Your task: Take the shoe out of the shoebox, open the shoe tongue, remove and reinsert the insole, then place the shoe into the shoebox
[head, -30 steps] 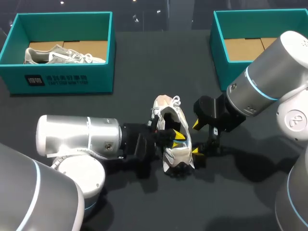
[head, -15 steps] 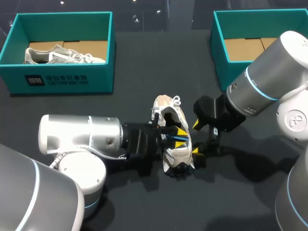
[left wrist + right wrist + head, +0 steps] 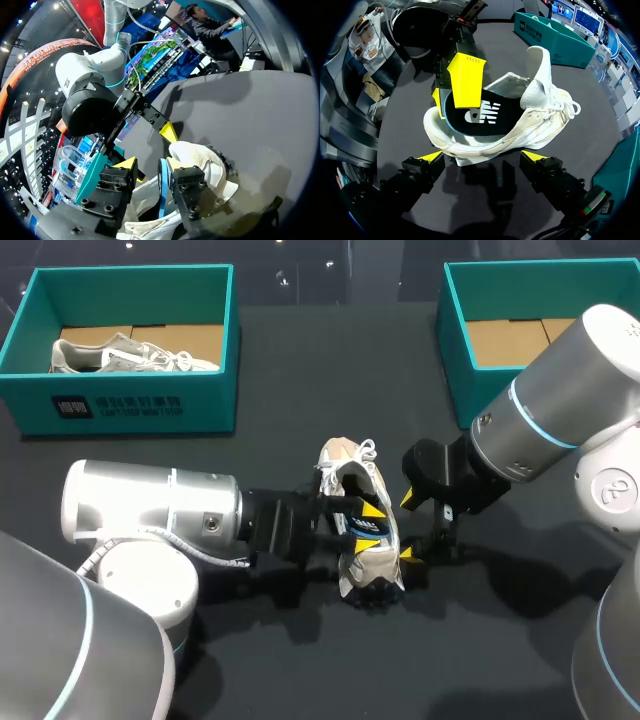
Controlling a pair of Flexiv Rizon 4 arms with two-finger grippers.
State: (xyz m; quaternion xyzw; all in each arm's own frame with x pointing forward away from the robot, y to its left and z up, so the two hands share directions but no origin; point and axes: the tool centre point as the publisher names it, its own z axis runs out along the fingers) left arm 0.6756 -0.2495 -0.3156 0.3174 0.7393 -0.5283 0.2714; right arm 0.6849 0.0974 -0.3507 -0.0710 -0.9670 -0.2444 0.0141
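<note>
A white shoe (image 3: pixel 367 562) sits upright on the dark table, mid-table. My left gripper (image 3: pixel 368 520) sits in its opening, fingers apart. In the left wrist view the left gripper (image 3: pixel 149 164) straddles the blue-edged insole (image 3: pixel 162 182), which rests against one finger only, with the shoe's heel (image 3: pixel 205 160) beside it. The right wrist view shows the black insole (image 3: pixel 480 117) inside the shoe (image 3: pixel 520 135) and a left finger (image 3: pixel 466 80) over it. My right gripper (image 3: pixel 410 527) stands open at the shoe's side, with the right gripper (image 3: pixel 484 157) clear of it.
A teal shoebox (image 3: pixel 130 405) at the back left holds another pale shoe (image 3: pixel 125 355). A second teal shoebox (image 3: pixel 460 350) at the back right shows a bare cardboard floor. Dark tabletop lies in front of the shoe.
My left gripper's fingers have spread apart inside the shoe, and the left arm has drawn back slightly to the left. The right arm and the shoe have kept still.
</note>
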